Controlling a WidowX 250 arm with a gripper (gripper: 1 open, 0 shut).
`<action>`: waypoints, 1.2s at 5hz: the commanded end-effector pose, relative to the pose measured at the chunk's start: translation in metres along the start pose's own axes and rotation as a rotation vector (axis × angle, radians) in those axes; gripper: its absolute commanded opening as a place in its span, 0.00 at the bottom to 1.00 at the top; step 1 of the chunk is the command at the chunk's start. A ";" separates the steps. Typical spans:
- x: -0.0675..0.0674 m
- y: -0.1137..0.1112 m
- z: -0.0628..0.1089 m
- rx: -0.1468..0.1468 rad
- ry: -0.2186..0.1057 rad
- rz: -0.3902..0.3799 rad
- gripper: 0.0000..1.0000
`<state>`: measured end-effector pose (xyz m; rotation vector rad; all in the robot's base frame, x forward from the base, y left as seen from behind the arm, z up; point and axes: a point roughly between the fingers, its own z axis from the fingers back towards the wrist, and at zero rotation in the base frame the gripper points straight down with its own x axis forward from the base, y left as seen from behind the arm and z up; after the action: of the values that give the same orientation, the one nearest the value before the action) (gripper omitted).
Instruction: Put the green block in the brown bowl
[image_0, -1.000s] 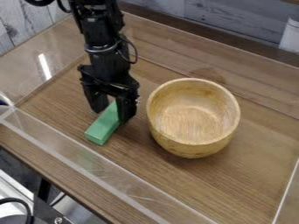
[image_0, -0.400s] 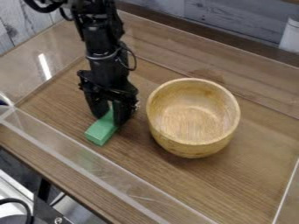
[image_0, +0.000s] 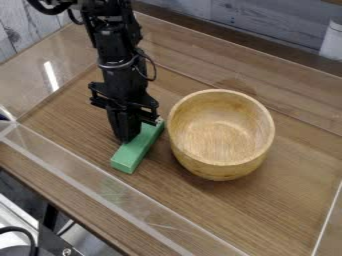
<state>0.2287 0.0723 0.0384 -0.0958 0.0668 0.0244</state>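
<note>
one black robot arm (image_0: 112, 50) reaches down from the upper left of the frame, its black gripper (image_0: 126, 128) pointing straight at the tabletop just left of centre. the two fingers (image_0: 122, 122) stand drawn close together, pinched narrow against the left side of the flat, bright green rectangular block (image_0: 136, 150), which shows below and a little right of the fingertips. the green block lies on the brown wood-grain table (image_0: 254, 215), running diagonally from lower left to upper right; its upper end is partly hidden behind the gripper, and whether that end rests on the surface or is raised cannot be told. just to the right of the block sits the round, light tan wooden bowl (image_0: 221, 133) with thick walls, upright, at the centre right of the frame; the block's right edge comes very near the bowl's left wall, though contact is not clear. nothing lies inside the bowl. a clear plastic wall (image_0: 80, 185) runs across the lower left in front of the block, and another clear panel rises at the upper left.
</note>
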 end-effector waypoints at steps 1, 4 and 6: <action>0.012 -0.001 0.025 0.007 -0.067 0.000 0.00; 0.026 -0.020 0.053 -0.027 -0.114 -0.010 0.00; 0.021 -0.014 0.037 -0.011 -0.075 -0.009 1.00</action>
<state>0.2484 0.0581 0.0675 -0.1181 0.0221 0.0142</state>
